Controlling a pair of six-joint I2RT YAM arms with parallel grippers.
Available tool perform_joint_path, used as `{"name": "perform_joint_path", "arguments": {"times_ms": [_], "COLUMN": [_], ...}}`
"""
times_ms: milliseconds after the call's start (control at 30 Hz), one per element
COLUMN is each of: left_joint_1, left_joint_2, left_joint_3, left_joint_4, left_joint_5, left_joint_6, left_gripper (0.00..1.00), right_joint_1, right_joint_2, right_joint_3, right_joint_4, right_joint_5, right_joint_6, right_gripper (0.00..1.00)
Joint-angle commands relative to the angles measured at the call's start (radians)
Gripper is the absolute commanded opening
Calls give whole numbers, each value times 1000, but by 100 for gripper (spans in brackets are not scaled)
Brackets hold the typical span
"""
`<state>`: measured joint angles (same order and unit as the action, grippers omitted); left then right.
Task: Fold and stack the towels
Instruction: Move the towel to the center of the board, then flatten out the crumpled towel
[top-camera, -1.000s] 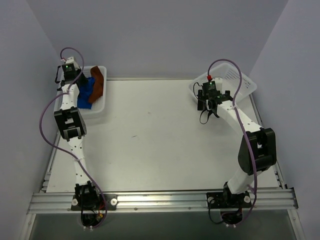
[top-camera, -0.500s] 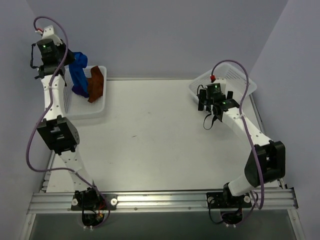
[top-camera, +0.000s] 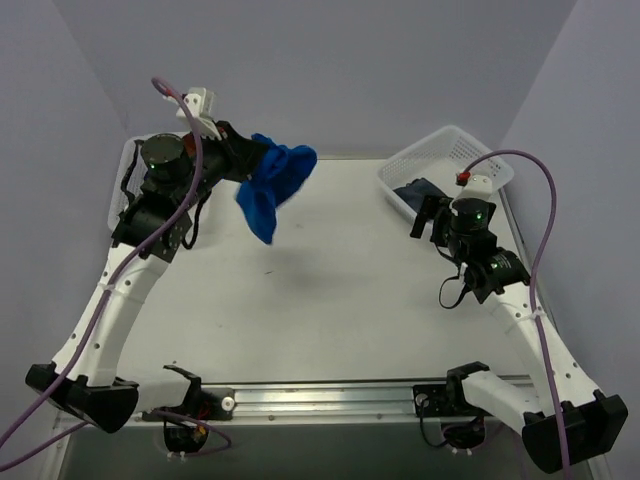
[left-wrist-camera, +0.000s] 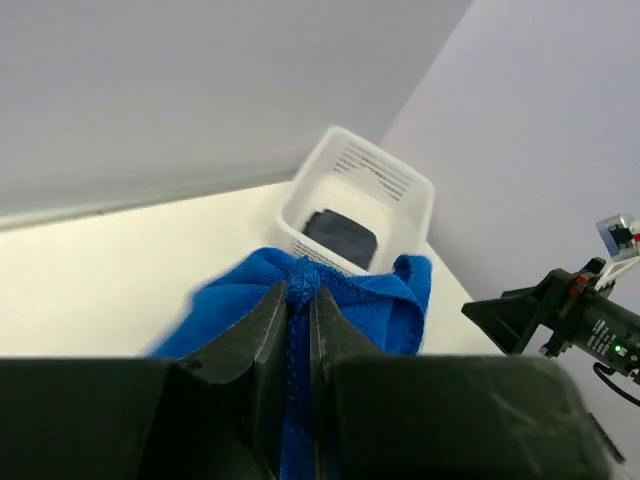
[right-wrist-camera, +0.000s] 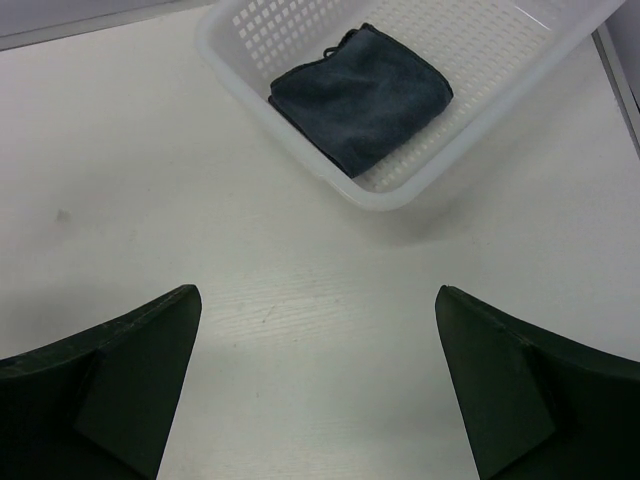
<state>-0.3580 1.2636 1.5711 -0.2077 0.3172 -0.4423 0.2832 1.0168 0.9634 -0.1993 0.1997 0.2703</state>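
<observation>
Progress so far, we judge: one dark grey towel (right-wrist-camera: 360, 95) lies folded in the white basket (right-wrist-camera: 480, 160) at upper right, blue towel (top-camera: 275, 180) hangs unfolded over the bench (top-camera: 330, 290), pinched in the left hand (left-wrist-camera: 298, 297); right hand (right-wrist-camera: 315, 300) wide, empty.

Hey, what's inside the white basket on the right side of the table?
One folded dark grey towel lies in the white basket, toward one end; the remaining mesh floor shows bare. Anything beneath the towel is covered.
</observation>
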Motion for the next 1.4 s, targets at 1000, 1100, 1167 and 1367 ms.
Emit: {"name": "perform_joint_path", "arguments": {"times_ms": [1000,1100,1167,1367], "left_joint_1": [-21,-7,1,4], "left_joint_2": [-41,42,104,270], "left_joint_3": [-769,-724,-688,-603], "left_joint_4": [-226,-210,-185,-122], "left_joint_5": [-405,-411,-402,-360], "left_joint_6": [-268,-269,-268,-253], "left_gripper": [94,94,94,95], "right_joint_1": [548,704,769,953], "right_joint_2": [227,291,331,509], "right_joint_3": [-198,-189,-170,-89], "right_joint_4": [-2,0,9,12], "right_joint_5": [-16,38,66,119], "right_joint_6": [239,262,257,213], "right_gripper": [100,100,100,100]}}
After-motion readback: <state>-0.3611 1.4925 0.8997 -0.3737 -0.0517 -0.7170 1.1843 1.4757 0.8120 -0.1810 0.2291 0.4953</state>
